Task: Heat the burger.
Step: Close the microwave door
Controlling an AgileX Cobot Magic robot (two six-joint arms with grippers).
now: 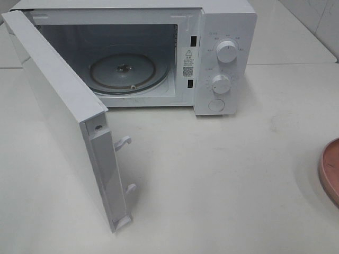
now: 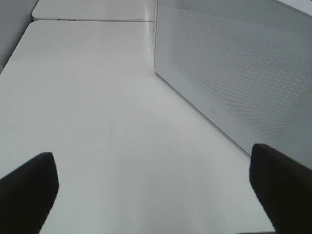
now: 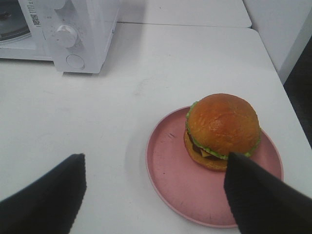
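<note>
The burger (image 3: 222,129), with a glossy brown bun, green lettuce and yellow cheese, sits on a pink plate (image 3: 168,170) in the right wrist view. My right gripper (image 3: 156,161) is open just short of it and holds nothing. One dark finger (image 3: 258,200) overlaps the plate's near side beside the burger. The exterior view shows only the plate's rim (image 1: 331,169) at the right edge; the burger and both grippers are out of that view. My left gripper (image 2: 151,161) is wide open over bare table, beside the outer face of the microwave door (image 2: 243,78).
The white microwave (image 1: 225,53) stands at the back with its door (image 1: 69,111) swung out to the left. Its glass turntable (image 1: 127,71) is bare. Two knobs and a round button are on its right panel. A table edge runs behind the plate.
</note>
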